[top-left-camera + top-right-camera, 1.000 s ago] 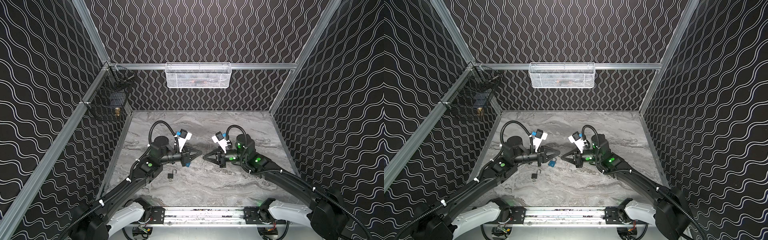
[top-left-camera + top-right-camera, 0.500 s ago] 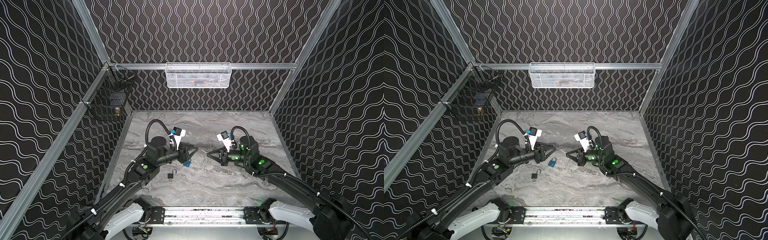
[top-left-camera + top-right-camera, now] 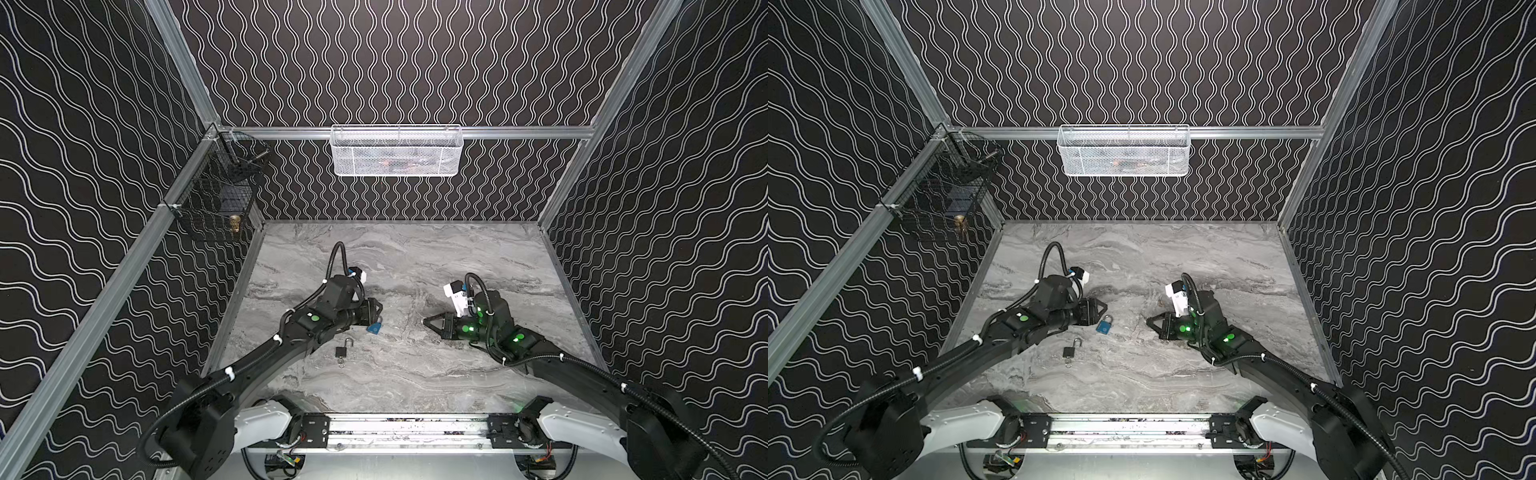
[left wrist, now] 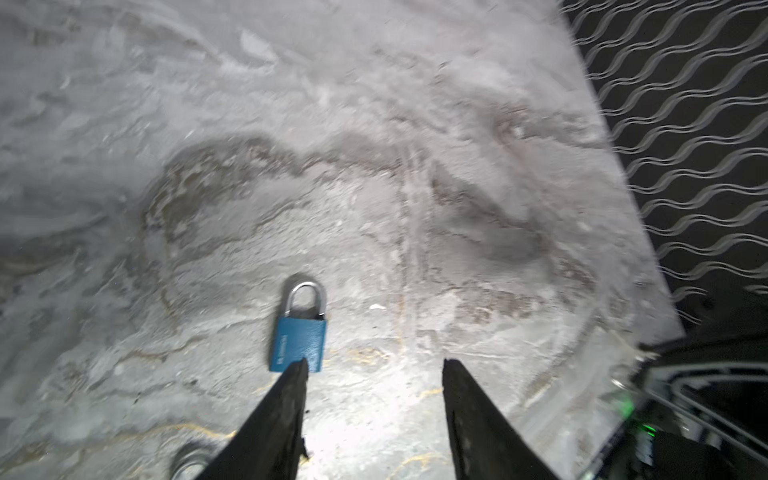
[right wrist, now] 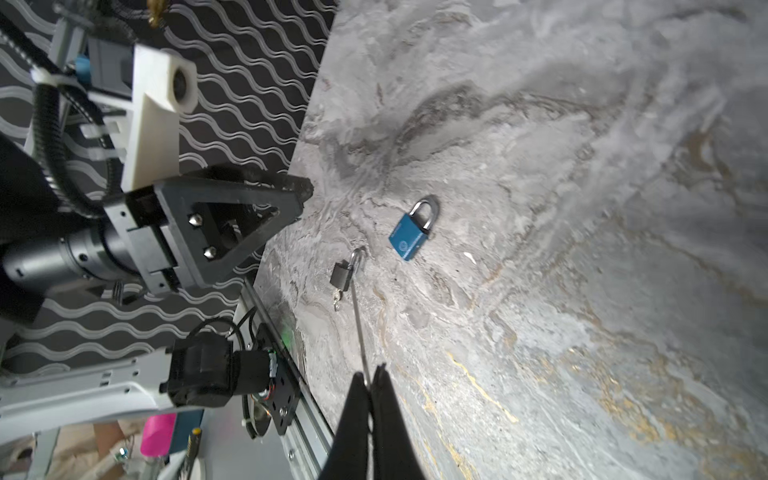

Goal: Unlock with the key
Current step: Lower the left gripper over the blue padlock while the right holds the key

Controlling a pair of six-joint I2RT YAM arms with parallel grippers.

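A blue padlock lies flat on the marble table with its silver shackle shut. My left gripper hovers just behind it, open and empty, one fingertip over the lock's bottom edge. My right gripper is shut on the key, a thin metal blade seen edge-on that sticks out from the tips. It sits well to the right of the lock. A small black padlock with its shackle swung open lies nearer the front.
A white mesh basket hangs on the back wall and a black wire basket on the left wall. An aluminium rail runs along the table's front edge. Patterned walls close in three sides.
My left gripper has opened, and the blue padlock still lies on the table. Both arms have drawn back, so the grippers stand farther apart.
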